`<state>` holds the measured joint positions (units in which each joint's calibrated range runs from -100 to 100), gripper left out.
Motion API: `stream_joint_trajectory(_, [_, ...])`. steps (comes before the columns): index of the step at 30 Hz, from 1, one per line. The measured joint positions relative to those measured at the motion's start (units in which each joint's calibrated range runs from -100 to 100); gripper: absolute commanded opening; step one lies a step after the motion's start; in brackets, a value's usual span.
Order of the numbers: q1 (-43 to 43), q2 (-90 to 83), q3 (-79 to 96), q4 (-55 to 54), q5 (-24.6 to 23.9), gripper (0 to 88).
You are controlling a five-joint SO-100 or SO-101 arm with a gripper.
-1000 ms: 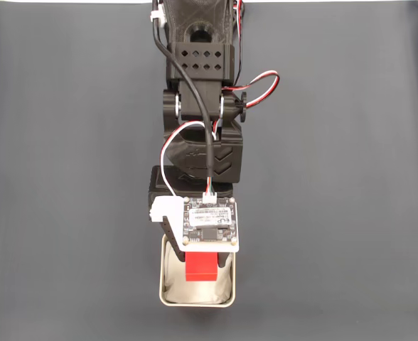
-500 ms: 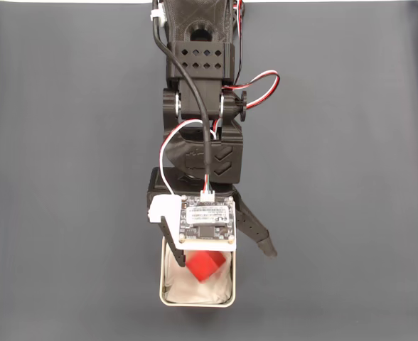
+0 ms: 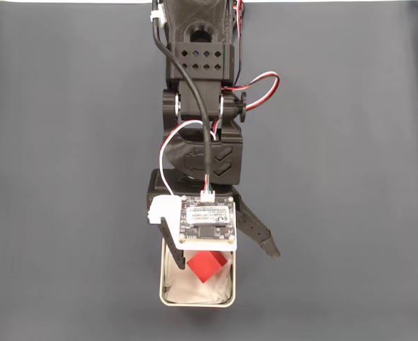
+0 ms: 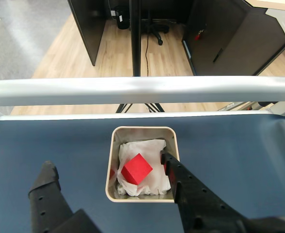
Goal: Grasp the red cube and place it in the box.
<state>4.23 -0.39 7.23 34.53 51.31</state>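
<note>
The red cube (image 3: 207, 265) (image 4: 136, 168) lies tilted on the wrinkly white lining inside the box (image 3: 162, 288) (image 4: 142, 129), free of the fingers. My gripper (image 3: 225, 256) (image 4: 106, 162) hangs open right over the box. In the fixed view one finger (image 3: 174, 249) reaches over the box's left wall, and the other finger (image 3: 264, 241) is splayed out to the right, above the mat. In the wrist view the right finger (image 4: 191, 194) overlaps the box's right rim and the left finger (image 4: 48, 189) stands well clear of it.
The black arm (image 3: 202, 106) with its cables and a small camera board (image 3: 207, 224) stretches down the middle of the dark mat (image 3: 67, 177). In the wrist view a metal rail (image 4: 142, 90) runs along the table's far edge.
A second ago my gripper was shut on the cube above the box. The jaws have since opened wide, and the cube has dropped onto the lining, tilted.
</note>
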Motion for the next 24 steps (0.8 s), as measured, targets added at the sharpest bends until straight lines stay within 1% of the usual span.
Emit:
stream_joint_trajectory(8, [0.0, 0.0, 0.2, -0.6, 0.0, 47.2])
stream_joint_trajectory(11, [0.0, 0.0, 0.2, -0.6, 0.0, 45.5])
stream_joint_trajectory(12, [0.0, 0.0, 0.2, -0.6, 0.0, 42.5])
stream_joint_trajectory(13, [0.0, 0.0, 0.2, -0.6, 0.0, 36.7])
stream_joint_trajectory(14, [0.0, 0.0, 0.2, -0.6, 0.0, 26.2])
stream_joint_trajectory(15, [0.0, 0.0, 0.2, -0.6, 0.0, 13.9])
stream_joint_trajectory(16, [0.0, 0.0, 0.2, -0.6, 0.0, 4.1])
stream_joint_trajectory(17, [0.0, -0.1, 0.2, -0.6, 0.0, 0.5])
stream_joint_trajectory(21, [-0.1, -3.0, 0.6, -0.6, -0.3, 0.0])
stream_joint_trajectory(24, [-1.0, -9.4, 3.3, -0.6, -0.7, 0.0])
